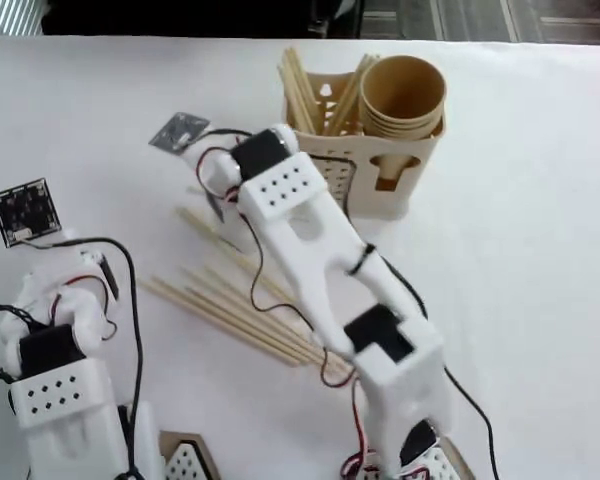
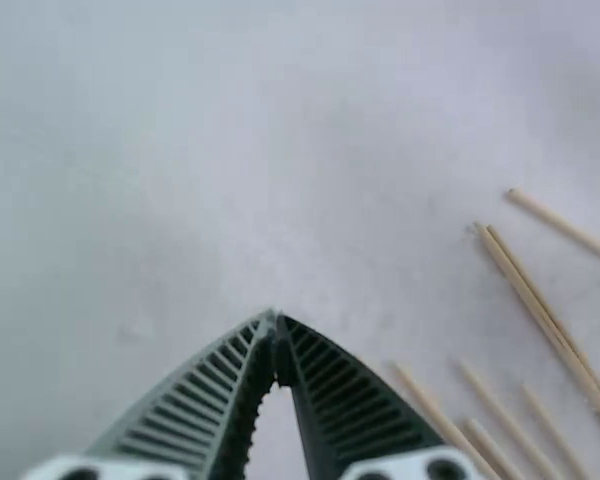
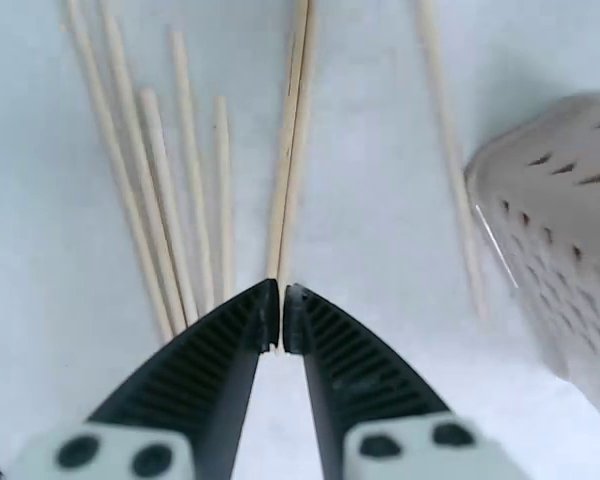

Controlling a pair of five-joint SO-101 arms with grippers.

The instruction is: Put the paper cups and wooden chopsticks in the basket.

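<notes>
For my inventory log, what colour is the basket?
The basket is cream; clearest in the high view.

The basket [image 1: 380, 175] stands far back on the table [image 1: 540, 300] — paper cups [image 1: 402, 95] and chopsticks [image 1: 300, 95] inside. Before it, leftward, lie loose chopsticks [image 1: 230, 310].

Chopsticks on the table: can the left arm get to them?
Probably yes. The left gripper hangs over bare table, with the loose chopsticks lying close beside it and nothing in between. Its jaws are shut, so they would need opening first.
</notes>
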